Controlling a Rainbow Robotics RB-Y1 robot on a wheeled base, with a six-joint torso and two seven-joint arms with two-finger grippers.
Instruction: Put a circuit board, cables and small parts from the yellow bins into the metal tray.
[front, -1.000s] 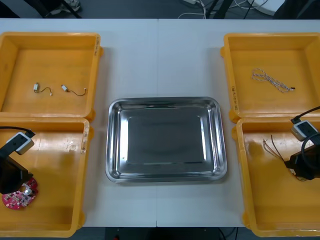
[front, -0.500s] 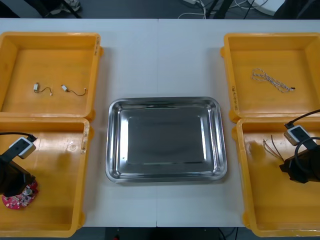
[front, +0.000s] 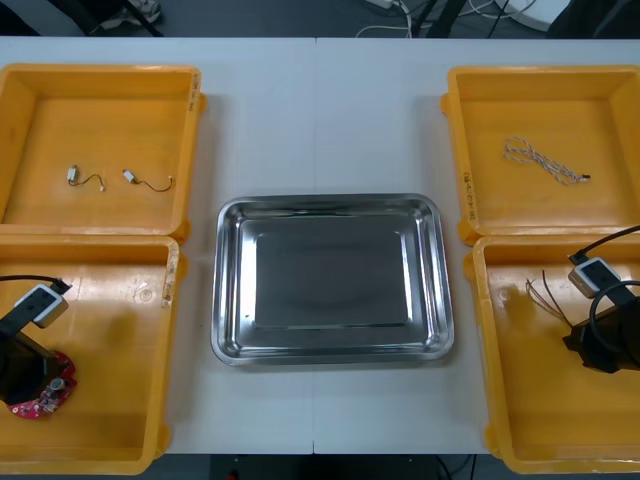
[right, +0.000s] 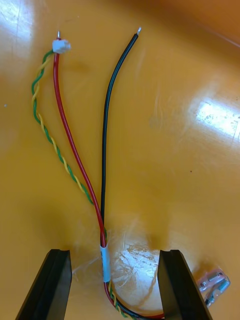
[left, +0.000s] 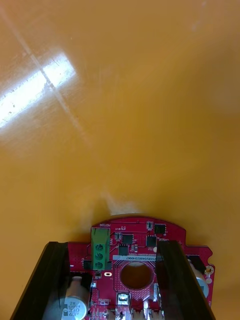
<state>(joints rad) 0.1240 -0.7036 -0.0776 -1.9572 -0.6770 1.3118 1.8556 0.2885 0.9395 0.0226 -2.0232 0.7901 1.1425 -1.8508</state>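
Note:
A round red circuit board (front: 48, 396) lies in the near left yellow bin (front: 120, 330). My left gripper (front: 22, 372) is low over it, open. In the left wrist view its fingers (left: 54, 280) straddle the middle of the board (left: 135, 250), which reaches out past the other finger. A bundle of red, black and green-yellow twisted cables (front: 548, 296) lies in the near right bin (front: 530, 420). My right gripper (front: 598, 348) is open at its end, and the bundle's taped part (right: 104, 252) lies between the fingers (right: 175, 285). The metal tray (front: 232, 300) sits bare in the middle.
A small bag of metal parts (right: 213, 286) lies just outside one right finger. The far left bin (front: 40, 110) holds two small metal parts with wires (front: 85, 178). A twisted pale cable (front: 545, 160) lies in the far right bin (front: 600, 100).
Both grippers have sunk lower into their bins. The left one has moved toward the near edge over the board; the right one has shifted slightly onto the cable bundle's end.

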